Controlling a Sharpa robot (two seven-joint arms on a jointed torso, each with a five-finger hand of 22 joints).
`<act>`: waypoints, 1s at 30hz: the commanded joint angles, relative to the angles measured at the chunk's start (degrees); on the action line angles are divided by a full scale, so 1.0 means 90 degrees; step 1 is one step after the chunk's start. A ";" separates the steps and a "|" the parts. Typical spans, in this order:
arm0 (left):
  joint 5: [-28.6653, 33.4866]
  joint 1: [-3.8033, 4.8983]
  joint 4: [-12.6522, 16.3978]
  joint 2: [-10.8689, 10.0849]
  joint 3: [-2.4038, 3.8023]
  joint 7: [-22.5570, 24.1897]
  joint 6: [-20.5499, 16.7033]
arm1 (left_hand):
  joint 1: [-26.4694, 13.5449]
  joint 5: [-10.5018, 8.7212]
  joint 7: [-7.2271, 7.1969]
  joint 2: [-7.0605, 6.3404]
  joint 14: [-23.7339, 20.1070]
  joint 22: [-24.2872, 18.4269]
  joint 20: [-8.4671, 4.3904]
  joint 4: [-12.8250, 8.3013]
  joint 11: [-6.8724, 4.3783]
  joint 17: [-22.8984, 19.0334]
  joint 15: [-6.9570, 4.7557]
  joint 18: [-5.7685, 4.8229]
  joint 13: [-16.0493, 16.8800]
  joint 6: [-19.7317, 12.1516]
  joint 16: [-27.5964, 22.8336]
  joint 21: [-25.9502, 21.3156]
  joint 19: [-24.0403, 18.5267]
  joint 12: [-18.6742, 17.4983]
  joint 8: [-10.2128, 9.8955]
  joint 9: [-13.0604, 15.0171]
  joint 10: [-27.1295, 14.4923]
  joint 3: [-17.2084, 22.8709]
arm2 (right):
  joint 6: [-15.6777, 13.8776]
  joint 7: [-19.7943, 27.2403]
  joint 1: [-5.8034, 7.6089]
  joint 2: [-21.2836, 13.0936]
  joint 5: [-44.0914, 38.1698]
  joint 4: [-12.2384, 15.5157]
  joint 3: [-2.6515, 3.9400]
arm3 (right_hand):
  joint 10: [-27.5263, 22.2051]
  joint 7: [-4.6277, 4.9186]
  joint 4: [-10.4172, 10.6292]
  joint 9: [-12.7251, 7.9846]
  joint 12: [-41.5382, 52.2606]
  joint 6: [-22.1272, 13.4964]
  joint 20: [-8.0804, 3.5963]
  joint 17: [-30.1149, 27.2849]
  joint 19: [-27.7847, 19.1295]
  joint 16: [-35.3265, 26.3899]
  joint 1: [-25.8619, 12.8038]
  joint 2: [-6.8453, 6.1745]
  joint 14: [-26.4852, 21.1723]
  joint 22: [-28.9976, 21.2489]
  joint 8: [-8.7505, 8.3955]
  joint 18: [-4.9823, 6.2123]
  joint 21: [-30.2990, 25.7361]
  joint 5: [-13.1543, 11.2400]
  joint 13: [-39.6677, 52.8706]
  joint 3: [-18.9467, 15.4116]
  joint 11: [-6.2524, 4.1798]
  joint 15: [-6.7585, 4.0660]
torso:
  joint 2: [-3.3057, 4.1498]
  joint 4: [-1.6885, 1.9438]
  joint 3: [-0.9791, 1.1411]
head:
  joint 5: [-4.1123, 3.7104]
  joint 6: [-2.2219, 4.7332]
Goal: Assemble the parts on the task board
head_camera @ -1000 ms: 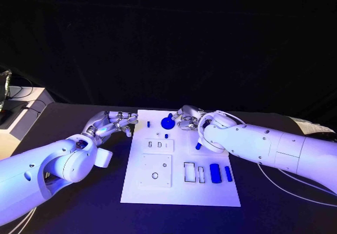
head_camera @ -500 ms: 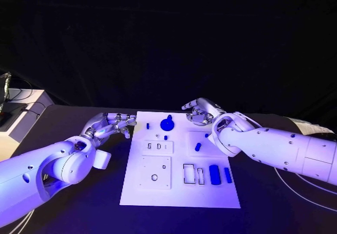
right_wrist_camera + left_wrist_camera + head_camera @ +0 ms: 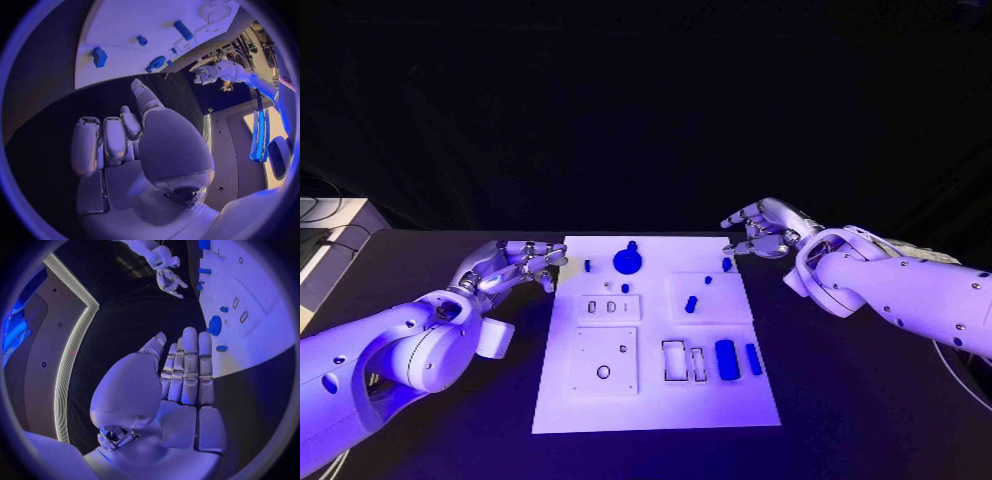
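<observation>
I'm pulling the empty, spread right hand off the white task board toward 2 o'clock; left hand is idling open at 10; round blue part is released.

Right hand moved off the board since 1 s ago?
Yes. The right hand has pulled away from the round blue part, out past the task board edge.

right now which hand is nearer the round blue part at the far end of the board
Left. The left hand sits just off the board's edge beside the round blue part; the right hand is farther, past the opposite edge.
</observation>
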 commanded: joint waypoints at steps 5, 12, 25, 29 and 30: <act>-0.0019 -0.0019 -0.0014 0.0027 0.0006 0.0053 0.0148 | -0.0020 0.0005 0.0008 -0.0018 -0.0054 -0.0022 0.0008 -0.0019 0.0010 -0.0028 -0.0008 0.0059 0.0003 -0.0005 -0.0038 0.0012 -0.0054 0.0012 0.0007 0.0001 0.0027 0.0017 | 0.0726 0.0196 -0.0123 -0.0032 -0.0587 -0.0324 -0.0004 | -0.0066 0.0019 0.0095 -0.0002 -0.0049 -0.0056 0.0023 -0.0016 0.0282 -0.0023 0.0049 -0.0056 -0.0001 0.1209 0.0000 0.0007 -0.0031 0.0031 -0.0025 -0.0008 0.0015 0.0058 | 0.0008 -0.0020 0.0050 | -0.0015 -0.0052; -0.0019 -0.0040 -0.0050 0.0036 0.0006 0.0053 0.0152 | -0.0023 0.0004 0.0008 -0.0020 -0.0045 -0.0031 0.0008 -0.0022 0.0013 -0.0035 -0.0007 0.0057 0.0001 -0.0004 -0.0049 0.0002 -0.0051 0.0011 0.0009 0.0001 0.0007 0.0015 | 0.0941 0.0111 -0.0237 0.0043 -0.0737 -0.0551 -0.0005 | -0.0055 0.0019 0.0100 -0.0002 -0.0027 -0.0038 0.0021 -0.0008 0.0286 -0.0032 0.0110 -0.0076 0.0003 0.1211 0.0001 0.0007 -0.0034 0.0292 -0.0022 0.0025 0.0012 0.0053 | 0.0007 0.0026 0.0050 | -0.0054 -0.0119; -0.0019 -0.0064 -0.0076 0.0039 0.0006 0.0047 0.0144 | -0.0028 0.0004 0.0022 -0.0017 -0.0033 -0.0049 0.0011 -0.0027 0.0035 -0.0043 0.0004 0.0058 0.0000 -0.0016 -0.0065 -0.0007 -0.0039 0.0007 0.0009 0.0001 -0.0060 0.0012 | 0.0656 -0.0149 -0.0351 0.0298 -0.0800 -0.0813 -0.0006 | 0.0005 0.0011 0.0086 -0.0003 0.0039 0.0023 0.0006 -0.0004 0.0295 -0.0035 -0.0005 0.0047 0.0008 0.1213 -0.0001 0.0004 -0.0027 0.0507 0.0011 0.0066 0.0001 0.0038 | 0.0004 0.0028 0.0044 | -0.0034 -0.0136; -0.0020 -0.0065 -0.0080 0.0040 0.0006 0.0042 0.0142 | -0.0028 0.0004 0.0022 -0.0017 -0.0033 -0.0049 0.0011 -0.0027 0.0035 -0.0043 0.0004 0.0058 0.0000 -0.0016 -0.0065 -0.0007 -0.0039 0.0007 0.0009 0.0001 -0.0060 0.0012 | 0.0581 -0.0220 -0.0357 0.0352 -0.0803 -0.0853 -0.0006 | 0.0027 0.0002 0.0077 -0.0003 0.0061 0.0059 0.0001 0.0000 0.0297 -0.0033 -0.0035 0.0083 0.0011 0.1214 0.0002 0.0002 -0.0024 0.0524 0.0025 0.0082 -0.0005 0.0030 | 0.0005 0.0032 0.0040 | -0.0034 -0.0133; -0.0020 -0.0066 -0.0080 0.0040 0.0006 0.0039 0.0142 | -0.0028 0.0004 0.0022 -0.0017 -0.0033 -0.0049 0.0011 -0.0027 0.0035 -0.0043 0.0004 0.0058 0.0000 -0.0016 -0.0065 -0.0007 -0.0039 0.0007 0.0009 0.0001 -0.0060 0.0012 | 0.0574 -0.0230 -0.0358 0.0362 -0.0803 -0.0860 -0.0006 | 0.0042 -0.0005 0.0054 -0.0006 0.0075 0.0085 -0.0006 0.0003 0.0301 -0.0032 -0.0066 0.0120 0.0011 0.1216 -0.0006 0.0000 -0.0018 0.0538 0.0037 0.0102 -0.0011 0.0023 | 0.0006 0.0034 0.0039 | -0.0034 -0.0134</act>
